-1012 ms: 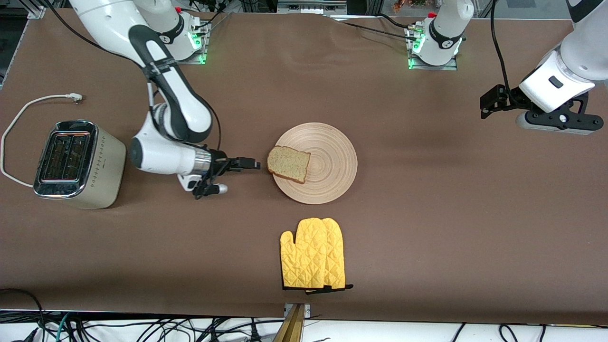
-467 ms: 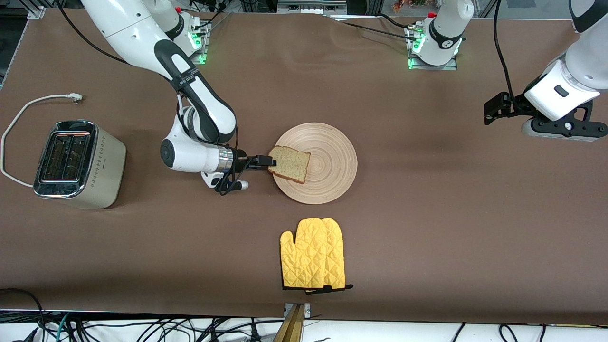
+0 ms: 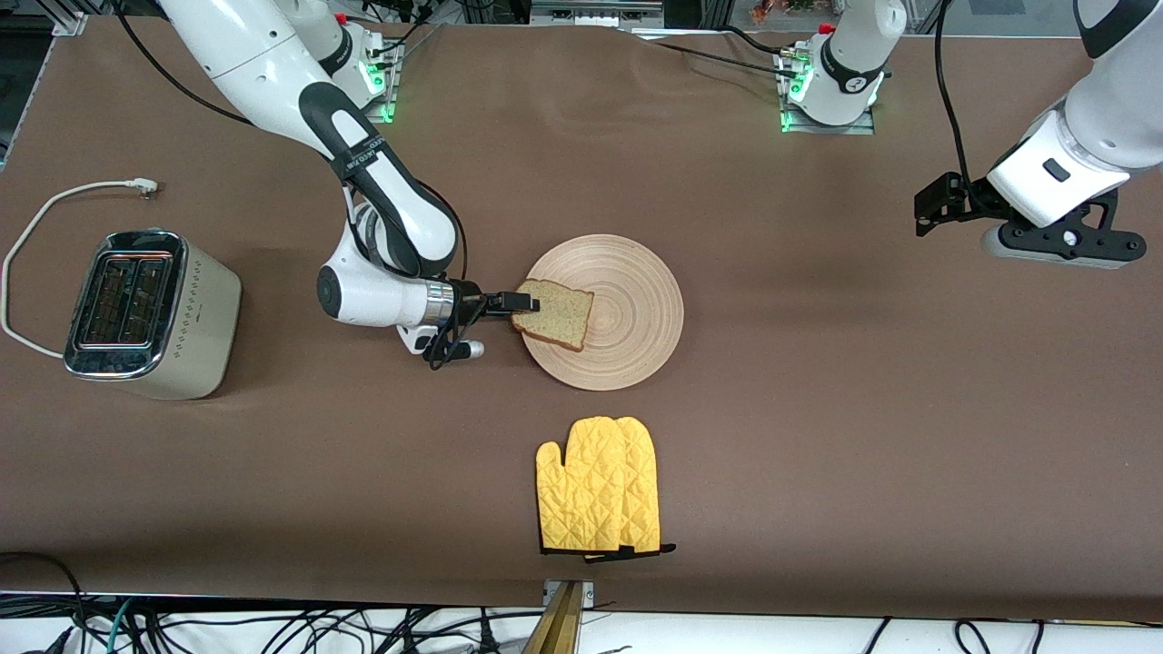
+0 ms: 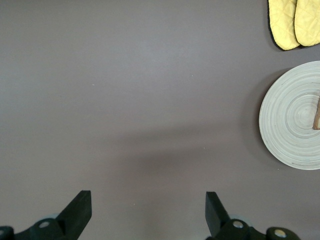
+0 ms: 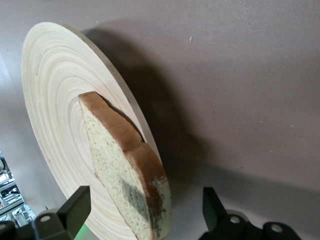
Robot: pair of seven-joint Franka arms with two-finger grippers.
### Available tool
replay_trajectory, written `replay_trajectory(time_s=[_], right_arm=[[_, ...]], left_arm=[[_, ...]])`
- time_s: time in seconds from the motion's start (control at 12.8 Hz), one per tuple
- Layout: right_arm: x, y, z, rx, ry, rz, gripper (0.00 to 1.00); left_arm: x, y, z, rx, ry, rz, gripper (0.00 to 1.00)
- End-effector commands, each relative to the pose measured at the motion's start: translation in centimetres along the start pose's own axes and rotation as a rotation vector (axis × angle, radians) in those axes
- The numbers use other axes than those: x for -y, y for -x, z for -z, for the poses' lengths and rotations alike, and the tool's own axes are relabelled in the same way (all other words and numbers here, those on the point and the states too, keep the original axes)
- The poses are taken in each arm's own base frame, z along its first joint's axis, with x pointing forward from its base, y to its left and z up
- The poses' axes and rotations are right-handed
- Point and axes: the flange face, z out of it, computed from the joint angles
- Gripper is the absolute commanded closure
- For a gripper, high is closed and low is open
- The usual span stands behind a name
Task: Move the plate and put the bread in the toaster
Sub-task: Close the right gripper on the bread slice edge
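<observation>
1. Two yellow oven mitts (image 3: 600,486) lie nearer the front camera than the plate (image 3: 636,313).
2. Bread (image 3: 554,313) rests on the plate's edge, between the right gripper's (image 3: 513,302) wide-spread fingers.
3. Toaster (image 3: 150,313) sits toward the right arm's end.
4. Left gripper (image 4: 147,212) waits, spread wide over bare table.

Bare table (image 3: 382,427) lies between plate (image 3: 636,300) and toaster (image 3: 150,313).

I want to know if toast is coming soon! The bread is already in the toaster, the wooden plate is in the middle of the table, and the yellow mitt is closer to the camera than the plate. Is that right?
Not quite. The bread is not in the toaster; it lies on the plate, as the front view shows. The open right gripper is at its edge. The rest is right: plate mid-table, mitt closer.
</observation>
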Motion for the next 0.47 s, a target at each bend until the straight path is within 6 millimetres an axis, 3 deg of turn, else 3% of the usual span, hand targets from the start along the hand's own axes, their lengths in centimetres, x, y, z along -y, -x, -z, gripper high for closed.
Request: replay_trajectory(time_s=[0.0,0.16,0.23,0.31,0.39], right_arm=[[-0.19,0.54,-0.35,0.004,-0.017,0.006,0.28],[-0.22,0.66,-0.46,0.013,-0.018,0.006,0.61],[-0.2,0.75,-0.54,0.022,-0.02,0.006,0.72],[-0.08,0.73,-0.44,0.021,-0.021,0.008,0.8],[0.17,0.68,-0.19,0.017,-0.023,0.012,0.81]], left_arm=[[0.04,0.19,0.65,-0.003,-0.038,0.008,0.0],[0.04,0.19,0.65,-0.003,-0.038,0.008,0.0],[-0.04,0.2,0.65,-0.003,-0.038,0.008,0.0],[-0.06,0.15,0.57,-0.001,-0.036,0.008,0.0],[-0.06,0.2,0.65,-0.003,-0.037,0.006,0.0]])
